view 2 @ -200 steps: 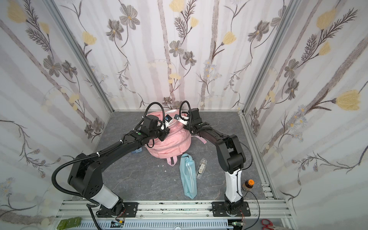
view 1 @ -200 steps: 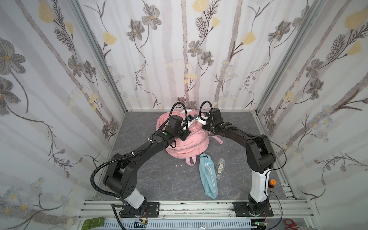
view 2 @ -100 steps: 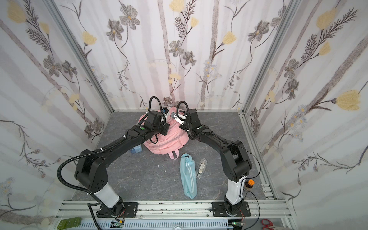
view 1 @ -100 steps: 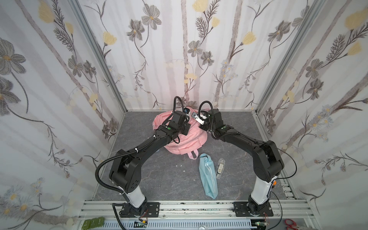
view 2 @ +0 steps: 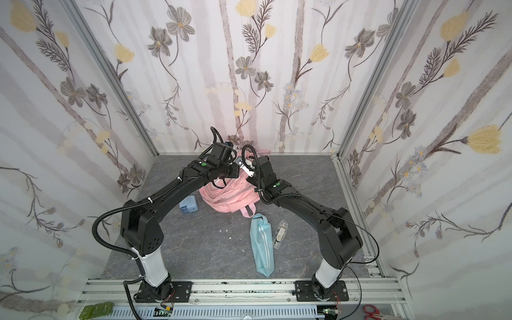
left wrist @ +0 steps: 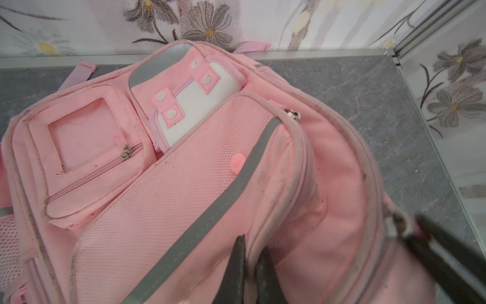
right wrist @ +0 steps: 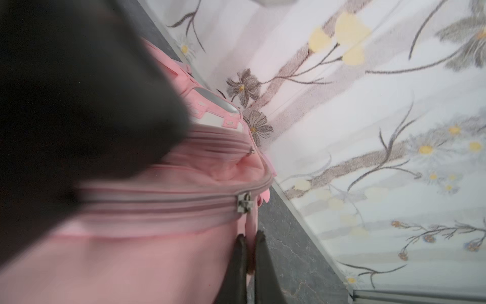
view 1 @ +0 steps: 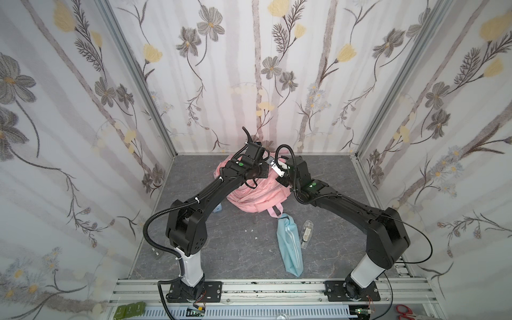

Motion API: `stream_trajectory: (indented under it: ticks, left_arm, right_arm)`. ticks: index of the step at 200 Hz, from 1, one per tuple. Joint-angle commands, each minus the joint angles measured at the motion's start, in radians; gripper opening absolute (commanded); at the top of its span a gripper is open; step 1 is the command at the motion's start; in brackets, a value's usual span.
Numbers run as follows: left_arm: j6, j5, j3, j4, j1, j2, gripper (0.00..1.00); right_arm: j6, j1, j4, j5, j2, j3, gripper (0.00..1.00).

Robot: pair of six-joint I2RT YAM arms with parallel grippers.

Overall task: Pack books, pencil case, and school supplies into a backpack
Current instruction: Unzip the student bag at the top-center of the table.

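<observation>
1. Reached farther toward the back wall with the left wrist since a second ago, baring more of the pale-blue boxy item (view 2: 188,207) just left of the backpack (view 1: 257,194) (knob too small to make out).
2. Left gripper (left wrist: 252,244): nipped shut on a fold of the backpack's pink front, far back by the wall; fingertips hidden in both top views.
3. Right gripper (right wrist: 249,234): pinched tight on the pink zipper pull (right wrist: 249,222); badly blurred, half that wrist view blocked by a dark shape (right wrist: 79,105).
4. Farther right, flat on the floor (view 1: 235,249): pencil case (view 1: 288,243), clear oblong case (view 1: 306,234) just beside it, contents unreadable.
</observation>
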Motion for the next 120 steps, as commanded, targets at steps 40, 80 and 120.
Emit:
stream_trajectory:
  ticks: [40,80,120]
  left_arm:
    - [-0.01,0.114,-0.105,0.239,0.004,-0.033,0.0]
    - [0.086,0.281,-0.224,0.332,0.043,-0.084,0.0]
    - [0.144,0.38,-0.228,0.339,0.058,-0.081,0.0]
  right_arm:
    - [0.074,-0.041,0.089,-0.461,-0.138,-0.176,0.5]
    - [0.363,-0.289,0.187,-0.912,-0.14,-0.176,0.46]
    - [0.358,-0.35,0.191,-1.04,-0.053,-0.098,0.56]
